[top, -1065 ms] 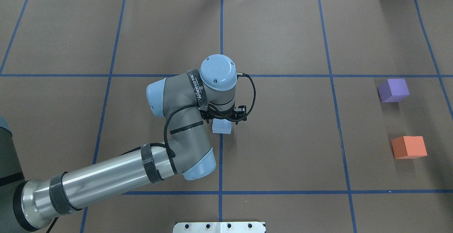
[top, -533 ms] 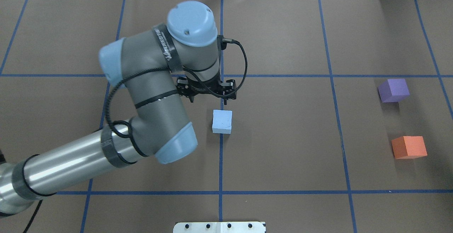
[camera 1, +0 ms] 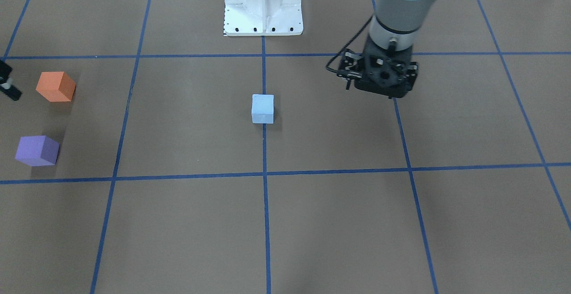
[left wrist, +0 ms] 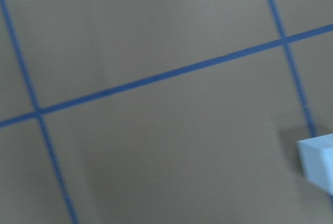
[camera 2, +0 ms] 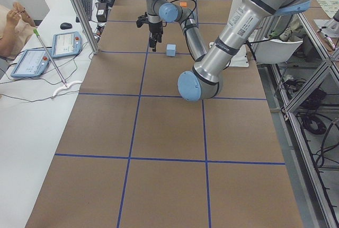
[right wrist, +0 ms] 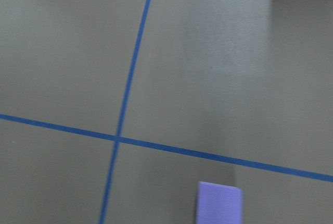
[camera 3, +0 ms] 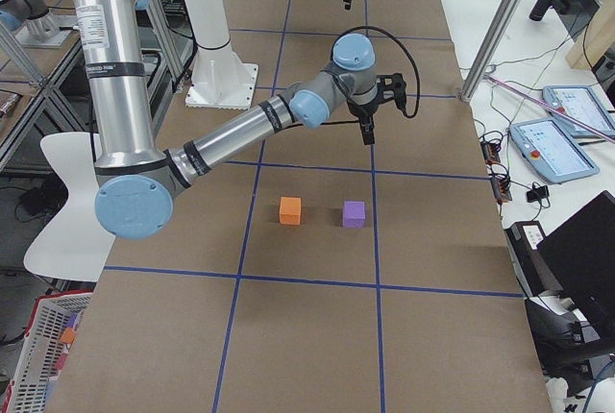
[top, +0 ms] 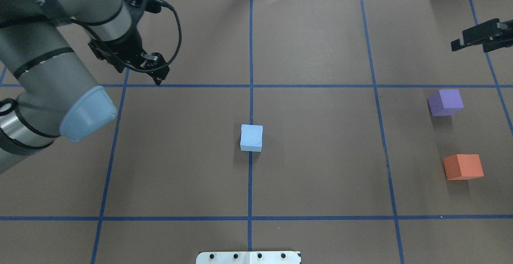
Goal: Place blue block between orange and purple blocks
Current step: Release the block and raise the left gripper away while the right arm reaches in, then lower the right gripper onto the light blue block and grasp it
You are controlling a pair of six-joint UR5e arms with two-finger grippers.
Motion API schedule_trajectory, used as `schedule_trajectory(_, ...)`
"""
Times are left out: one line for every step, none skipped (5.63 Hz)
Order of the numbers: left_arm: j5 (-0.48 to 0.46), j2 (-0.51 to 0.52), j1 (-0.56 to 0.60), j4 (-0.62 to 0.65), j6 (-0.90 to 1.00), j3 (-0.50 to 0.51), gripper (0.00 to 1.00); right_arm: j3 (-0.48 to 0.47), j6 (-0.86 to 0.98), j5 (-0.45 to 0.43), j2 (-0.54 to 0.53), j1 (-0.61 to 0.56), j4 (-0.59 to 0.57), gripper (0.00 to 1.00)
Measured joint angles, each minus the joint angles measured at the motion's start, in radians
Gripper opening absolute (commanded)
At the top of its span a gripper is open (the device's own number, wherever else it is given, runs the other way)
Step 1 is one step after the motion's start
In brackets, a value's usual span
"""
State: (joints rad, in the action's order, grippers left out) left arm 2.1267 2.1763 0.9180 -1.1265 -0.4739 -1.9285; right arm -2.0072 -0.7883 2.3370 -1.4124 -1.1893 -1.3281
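Observation:
The light blue block [top: 251,138] sits alone on the centre blue line; it also shows in the front view [camera 1: 262,108] and at the right edge of the left wrist view [left wrist: 317,161]. The purple block [top: 445,102] and the orange block [top: 463,166] sit apart at the far right. My left gripper [top: 139,75] is open and empty, raised high at the back left, well away from the blue block. My right gripper [top: 469,47] is open and empty at the back right, beyond the purple block [right wrist: 219,203].
The brown table cover [top: 320,184] is marked with blue tape grid lines. The robot's white base plate [top: 248,257] is at the near edge. The left arm's elbow [top: 86,113] hangs over the left side of the table.
My left gripper let go of the blue block, rose and swung away to the back left. The right gripper has come into view at the back right. The blocks have not moved.

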Motion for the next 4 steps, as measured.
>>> schedule_trajectory(0.023,-0.067,0.076,0.001,0.061,-0.028,1.00,-0.016,-0.143,-0.066,0.090,0.111,-0.034,1.00)
schedule_trajectory(0.027,-0.138,0.136,-0.004,0.097,-0.060,1.00,-0.027,-0.240,-0.169,0.208,0.243,-0.152,1.00)
schedule_trajectory(0.025,-0.213,0.178,-0.017,0.124,-0.084,1.00,-0.035,-0.302,-0.284,0.309,0.370,-0.286,1.00)
schedule_trajectory(0.023,-0.286,0.226,-0.034,0.155,-0.090,1.00,-0.025,-0.356,-0.391,0.386,0.490,-0.369,1.00)
